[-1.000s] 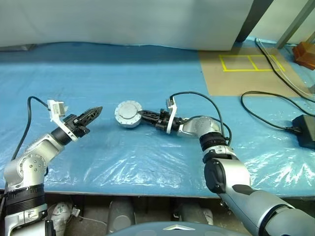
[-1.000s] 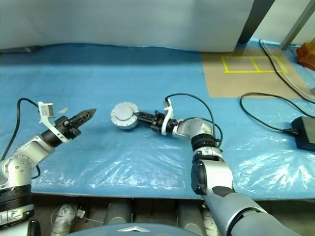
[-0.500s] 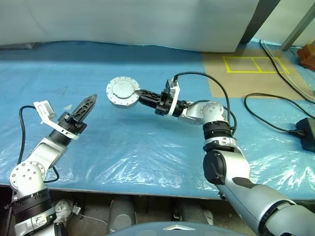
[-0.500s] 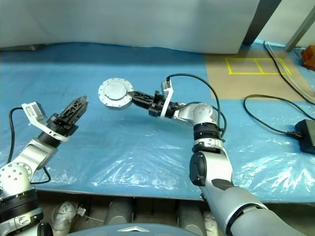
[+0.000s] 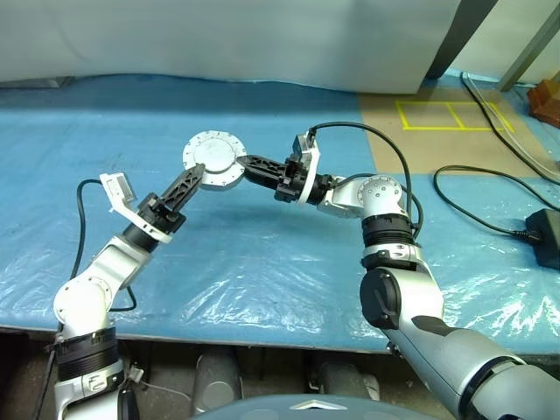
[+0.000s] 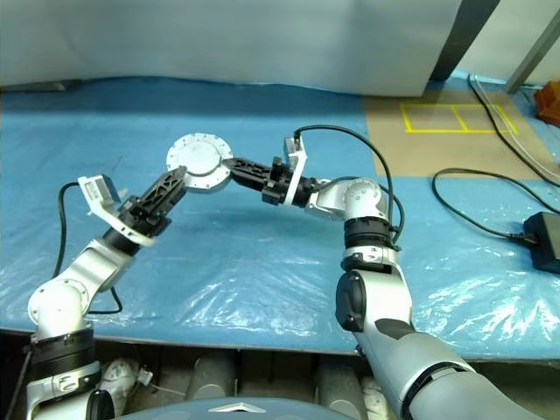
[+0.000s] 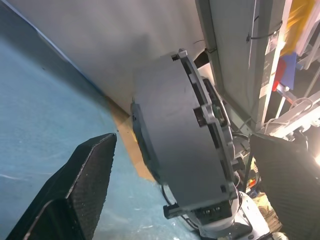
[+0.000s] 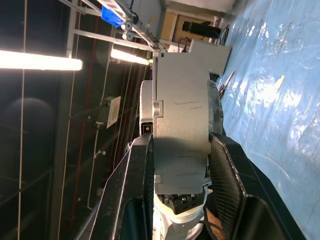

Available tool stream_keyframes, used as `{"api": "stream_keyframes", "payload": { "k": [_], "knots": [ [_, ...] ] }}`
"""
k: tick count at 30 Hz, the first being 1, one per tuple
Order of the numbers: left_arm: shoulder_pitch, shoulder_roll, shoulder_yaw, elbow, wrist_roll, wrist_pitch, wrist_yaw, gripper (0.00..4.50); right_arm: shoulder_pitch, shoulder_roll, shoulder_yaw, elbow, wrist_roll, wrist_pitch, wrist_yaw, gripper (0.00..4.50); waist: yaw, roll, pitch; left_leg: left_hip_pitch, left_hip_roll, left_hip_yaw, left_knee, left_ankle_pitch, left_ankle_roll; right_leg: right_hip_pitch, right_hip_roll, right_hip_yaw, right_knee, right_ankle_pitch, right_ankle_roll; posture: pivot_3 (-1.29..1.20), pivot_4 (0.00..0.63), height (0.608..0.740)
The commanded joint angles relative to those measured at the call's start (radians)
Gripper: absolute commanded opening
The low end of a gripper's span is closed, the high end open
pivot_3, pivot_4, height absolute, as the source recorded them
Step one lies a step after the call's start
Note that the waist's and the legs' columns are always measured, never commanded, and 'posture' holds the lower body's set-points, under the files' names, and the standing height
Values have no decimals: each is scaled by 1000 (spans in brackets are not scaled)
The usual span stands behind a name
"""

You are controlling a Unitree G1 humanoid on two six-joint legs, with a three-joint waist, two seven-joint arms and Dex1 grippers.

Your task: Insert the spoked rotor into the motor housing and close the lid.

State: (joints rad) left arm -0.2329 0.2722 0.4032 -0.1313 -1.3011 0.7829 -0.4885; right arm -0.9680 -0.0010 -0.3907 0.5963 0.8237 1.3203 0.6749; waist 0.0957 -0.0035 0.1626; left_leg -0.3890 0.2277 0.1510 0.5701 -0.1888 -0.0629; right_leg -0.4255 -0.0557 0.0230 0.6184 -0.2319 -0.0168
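Left eye view: right gripper (image 5: 238, 162) holds the motor housing (image 5: 214, 162) up off the blue plastic sheet (image 5: 262, 262), round flat face toward the camera, small tabs around its rim.
Right gripper jaws: clamped on the motor housing, 1 black finger on each flat side; right wrist view shows the can's grey side wall (image 8: 181, 130) pinched between both fingers (image 8: 135, 185).
Left gripper: reaches up from the left toward the housing's lower left edge (image 5: 188, 179).
Left gripper jaws: spread wide; left wrist view has 1 textured finger (image 7: 82, 185) on one side and the other finger at the far edge, the housing (image 7: 172, 145) edge-on between them.
Left contact: fingertips sit right at the housing's rim in the head views; cannot tell if they touch; wrist view shows a gap beside the near finger.
Lid: the flat bolted face on the housing looks shut; hinge not visible.
Spoked rotor: cannot tell where it is.
Table: covered by the wrinkled blue sheet; brown board (image 5: 437, 131) with yellow tape squares (image 5: 442, 112) at the far right.
Cables: black cable (image 5: 490, 192) loops across the right side to a black box (image 5: 547, 236) at the right edge.
Background: pale wall panel behind the table.
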Motion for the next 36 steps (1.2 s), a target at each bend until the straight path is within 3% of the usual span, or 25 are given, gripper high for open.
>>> {"api": "stream_keyframes", "payload": {
  "k": [1, 13, 16, 19, 24, 32, 36],
  "knots": [
    [-41, -29, -31, -7, 4, -20, -5, 4445, -17, 8, -2, -64, 58, 5, 23, 1222, 1, 0, 0, 0, 0, 0, 0, 0, 0, 0, 0, 0, 1, 0, 0, 0, 150, 740],
    [-128, -72, -44, 91, 65, -72, 26, 4445, -4, 11, 4, -79, 57, 11, 7, 1222, 1, 0, 0, 0, 0, -1, 3, 0, 0, 0, -1, 0, 4, 0, 0, 0, 150, 740],
    [-117, -73, -55, 79, 61, -59, -1, 3876, -1, 14, 4, -79, 56, 9, 1, 1222, 1, 0, 0, 0, 0, -1, 3, 0, 0, 0, -1, 0, 4, 0, 0, 0, 150, 740],
    [-119, -75, -70, 85, 88, -59, 20, 2912, 3, 16, 6, -79, 54, 5, -7, 1222, 1, 0, 0, 0, -1, -1, 4, 0, 0, 0, -1, 0, 4, 0, 0, 0, 150, 740],
    [-119, -85, -66, 110, 105, -74, 39, 2681, 5, 19, 21, -69, 42, 14, -24, 1222, 1, 0, 0, 0, -1, -1, 5, 0, 0, 0, -1, 0, 5, 0, 0, 0, 150, 740],
    [-142, -90, -53, 125, 119, -104, 63, 2679, 13, 25, 43, -83, 25, -31, -40, 1222, 1, 0, 0, 0, 0, -1, 5, 0, 0, 0, -1, 0, 5, 0, 0, 0, 150, 740],
    [-209, -89, 19, 190, 84, -145, 108, 2679, 3, 22, 28, -54, 40, -18, -46, 2555, -1, 0, 0, 0, 0, -1, 6, 0, 0, 0, -1, 0, 5, 0, 0, 0, 150, 740]
  ]
}}
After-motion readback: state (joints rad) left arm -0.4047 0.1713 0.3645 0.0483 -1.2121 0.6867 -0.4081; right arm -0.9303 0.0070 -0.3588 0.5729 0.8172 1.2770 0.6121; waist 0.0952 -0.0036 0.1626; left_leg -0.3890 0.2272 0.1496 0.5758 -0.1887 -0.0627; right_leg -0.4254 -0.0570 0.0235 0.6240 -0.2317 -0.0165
